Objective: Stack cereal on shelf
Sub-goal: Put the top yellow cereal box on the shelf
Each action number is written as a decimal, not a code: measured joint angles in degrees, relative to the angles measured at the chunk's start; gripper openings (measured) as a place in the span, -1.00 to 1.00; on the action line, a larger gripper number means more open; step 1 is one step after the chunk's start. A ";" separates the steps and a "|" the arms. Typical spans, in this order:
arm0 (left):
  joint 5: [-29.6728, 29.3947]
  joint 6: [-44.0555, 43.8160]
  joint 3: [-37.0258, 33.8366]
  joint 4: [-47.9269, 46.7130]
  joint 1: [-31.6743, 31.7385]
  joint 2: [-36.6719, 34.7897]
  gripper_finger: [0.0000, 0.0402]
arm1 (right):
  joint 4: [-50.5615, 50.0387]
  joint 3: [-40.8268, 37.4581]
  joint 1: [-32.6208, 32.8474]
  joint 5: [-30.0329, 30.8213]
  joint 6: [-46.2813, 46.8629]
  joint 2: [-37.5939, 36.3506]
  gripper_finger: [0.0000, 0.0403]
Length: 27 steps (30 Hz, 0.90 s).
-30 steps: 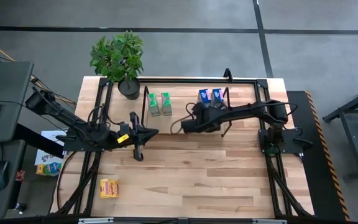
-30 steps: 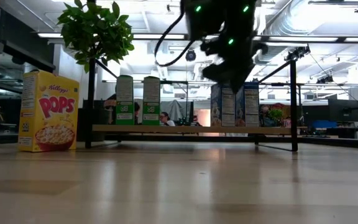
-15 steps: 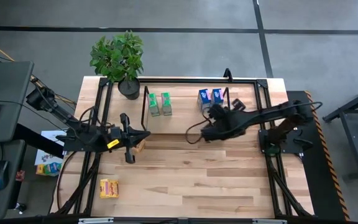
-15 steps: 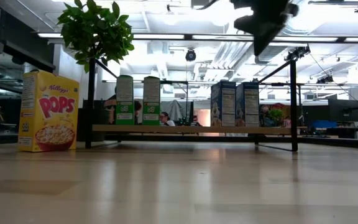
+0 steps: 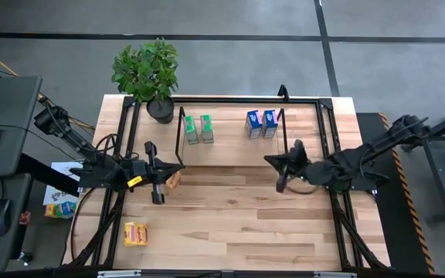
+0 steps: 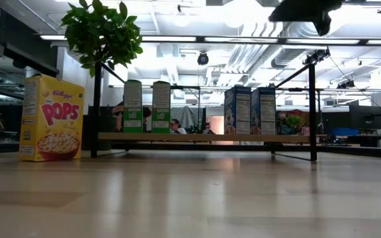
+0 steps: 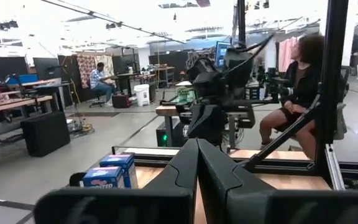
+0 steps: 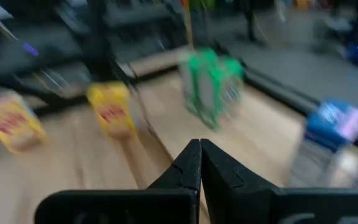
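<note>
Wooden table (image 5: pixel 230 224) holds everything, with the shelf (image 5: pixel 230 150) at its far side. Left of the shelf, near the front, lies one yellow box (image 5: pixel 135 233). Just left of the shelf hangs the left gripper (image 5: pixel 178 168), fingers pressed together, a second yellow box (image 5: pixel 174 180) beside it. On the shelf stand two green boxes (image 5: pixel 198 129), then two blue boxes (image 5: pixel 260 123). At its right end hangs the right gripper (image 5: pixel 270 160), fingers pressed together, holding nothing

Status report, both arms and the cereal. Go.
Left gripper shut, empty, by shelf's left end. Right gripper shut, empty, clear of shelf. Green boxes and blue boxes shelved; yellow box on table. Nothing blocking.
</note>
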 joint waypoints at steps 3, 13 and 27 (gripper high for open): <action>-3.83 0.04 1.39 -0.67 0.00 0.01 -0.95 | 15.31 -6.49 0.08 -1.34 -7.15 -1.56 -1.00; -11.84 -18.68 17.80 -41.32 1.00 0.01 -0.14 | 23.04 -9.03 -2.73 -1.36 -11.89 -1.43 -0.69; 3.03 -69.01 22.18 -82.54 2.25 0.75 0.41 | 20.75 -7.48 -2.59 -0.80 -14.17 -1.45 0.44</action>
